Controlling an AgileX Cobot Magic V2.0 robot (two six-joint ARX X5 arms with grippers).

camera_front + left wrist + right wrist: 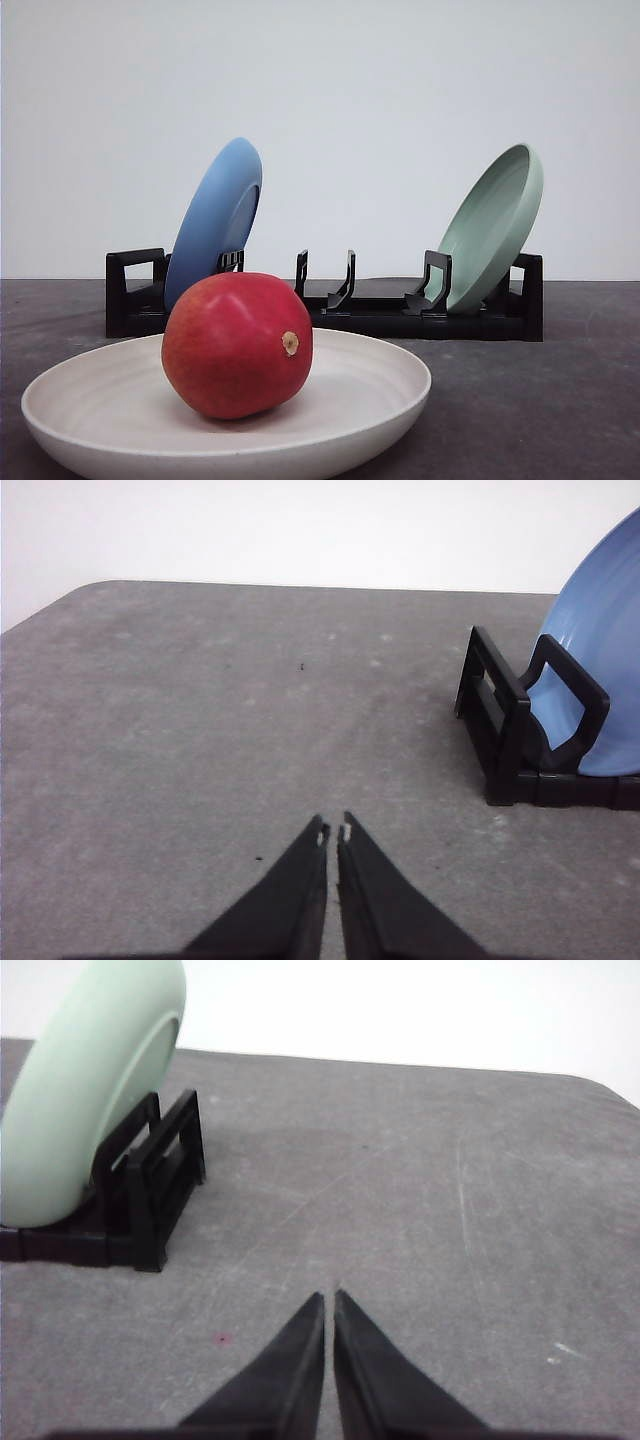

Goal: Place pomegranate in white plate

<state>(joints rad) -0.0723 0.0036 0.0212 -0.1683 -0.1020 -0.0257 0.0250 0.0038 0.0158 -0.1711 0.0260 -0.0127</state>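
Front: pomegranate (237, 344) sits in the white plate (385, 395), left of centre, stem nub facing the camera; the placing looks done, nothing left to move

Left wrist: left tool (333, 832) pressed together, empty, over bare bench (200, 710)

Right wrist: right tool (329, 1300) likewise closed on nothing, beside the rack (150, 1185)

we saw the pomegranate (237, 344) sitting in the near plate (390, 385); rack (330, 300) stood behind it, one plate (213, 218) leaning at its left end, another (490, 225) at right.
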